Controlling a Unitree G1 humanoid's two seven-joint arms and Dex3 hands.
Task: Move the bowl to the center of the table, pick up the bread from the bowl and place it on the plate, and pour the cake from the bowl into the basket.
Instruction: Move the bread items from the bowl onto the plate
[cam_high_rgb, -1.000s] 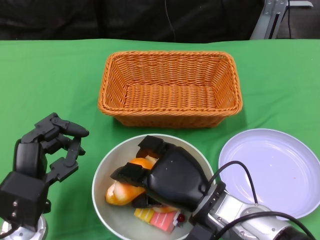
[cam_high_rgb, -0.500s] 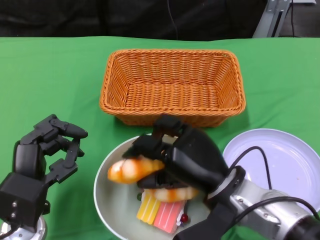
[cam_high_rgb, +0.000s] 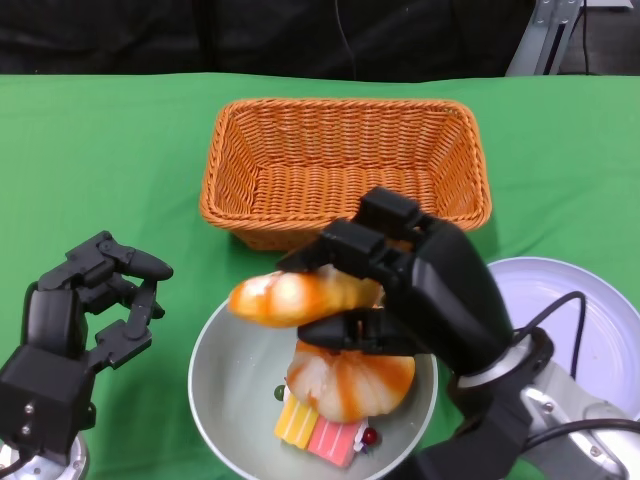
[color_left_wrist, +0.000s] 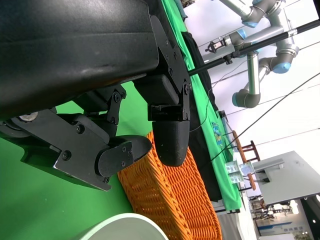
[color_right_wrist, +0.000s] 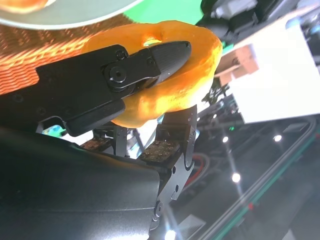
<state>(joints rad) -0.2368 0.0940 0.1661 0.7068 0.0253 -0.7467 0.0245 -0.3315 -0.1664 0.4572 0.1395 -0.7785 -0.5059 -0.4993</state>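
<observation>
Item 1: right hand, above the bowl, fingers wrapped round the bread; bread lifted clear of bowl, held approx level, pale end pointing to 9 o'clock. Right wrist view shows same grip: orange-yellow bread pressed between upper finger & lower fingers

Item 2: bowl, grey-white, on green table at 6 o'clock of the basket, near it but apart. Contents: 1 orange-and-white glazed piece under the hand, plus the cake, striped yellow/pink slices w/ small red bit at the side, towards bowl's 6 o'clock edge

Item 3: basket, orange wicker, rectangular, centre-back of table; also seen in left wrist view

Item 4: plate, pale lilac, at 3 o'clock of bowl, partly hidden by right arm

Item 5: left hand, at 9 o'clock of bowl, apart from it, over the cloth; fingers loosely curled w/ gaps between, holding nothing
</observation>
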